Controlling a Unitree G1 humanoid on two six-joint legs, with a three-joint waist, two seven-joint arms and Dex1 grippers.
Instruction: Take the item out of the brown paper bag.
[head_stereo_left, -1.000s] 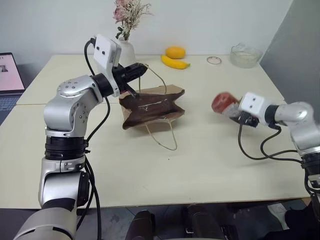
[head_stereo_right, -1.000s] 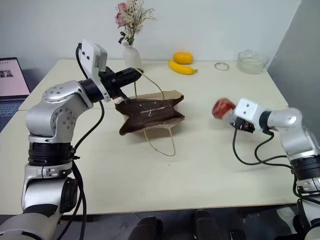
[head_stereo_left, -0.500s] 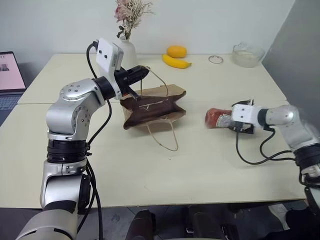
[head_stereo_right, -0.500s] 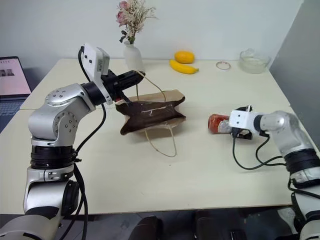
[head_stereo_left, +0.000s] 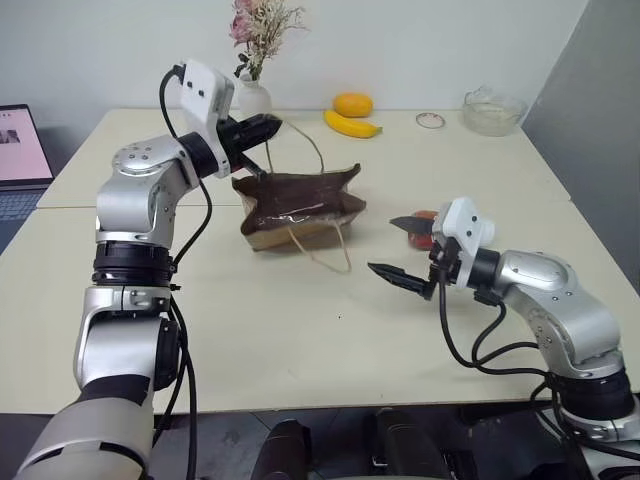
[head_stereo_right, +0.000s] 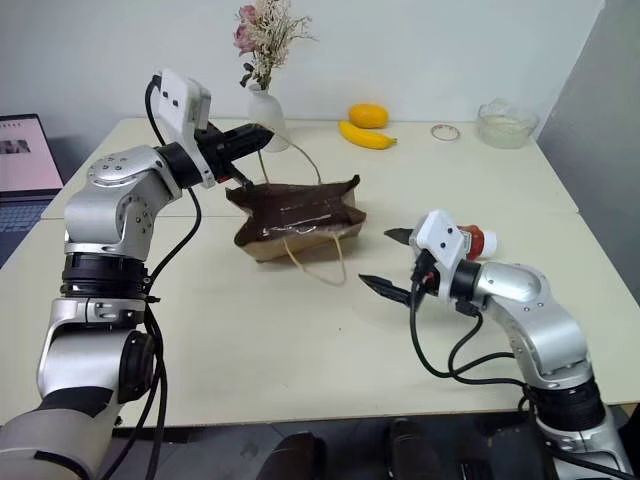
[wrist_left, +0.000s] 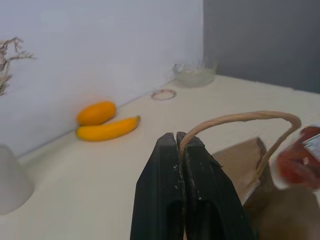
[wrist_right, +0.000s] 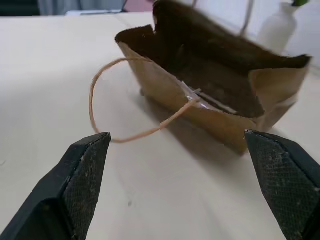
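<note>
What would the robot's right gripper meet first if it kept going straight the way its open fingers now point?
Probably the brown paper bag: the right gripper points across the table at its open mouth, with the bag's loose handle loop sticking out above the table just ahead. Depth is uncertain.

A white vase (head_stereo_left: 252, 98) with dried pink flowers (head_stereo_left: 262, 22) is standing at the far side of the cream table (head_stereo_left: 300, 330). An orange fruit (head_stereo_left: 352, 104) is lying near the wall, and a yellow banana (head_stereo_left: 350, 125) is lying just in front of it. A small ring-shaped object (head_stereo_left: 430, 120) is resting further to the right, near a clear glass bowl (head_stereo_left: 492, 111). A laptop (head_stereo_left: 20, 150) is showing its lit screen at the left edge.
</note>
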